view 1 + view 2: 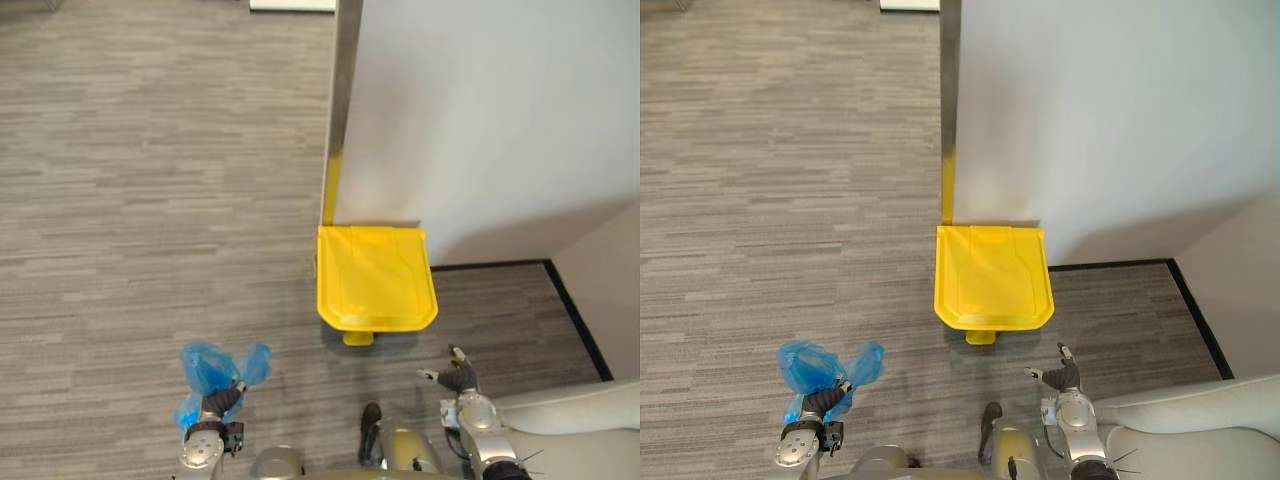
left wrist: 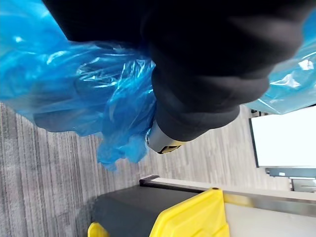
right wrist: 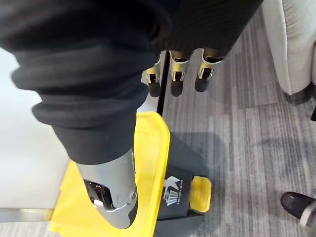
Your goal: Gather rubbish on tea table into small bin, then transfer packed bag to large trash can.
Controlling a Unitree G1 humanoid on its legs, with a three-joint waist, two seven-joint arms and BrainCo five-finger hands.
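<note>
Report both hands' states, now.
Left hand: shut on the blue bag.
Right hand: open, holding nothing.

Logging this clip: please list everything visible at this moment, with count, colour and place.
trash can: one, yellow lid and yellow pedal on a dark body, on the floor against the wall, straight ahead of the robot.
blue bag: one, translucent blue plastic, bunched, left of the can and nearer the robot.
wall: one, white, behind the can.
metal strip: one, silver, along the wall's left corner.
upholstered seat: one, pale, lower right beside the right arm.
carpet: grey, striped, covering the floor.
left hand: curled round the blue bag.
right hand: open and empty, in front of the can's right corner.
</note>
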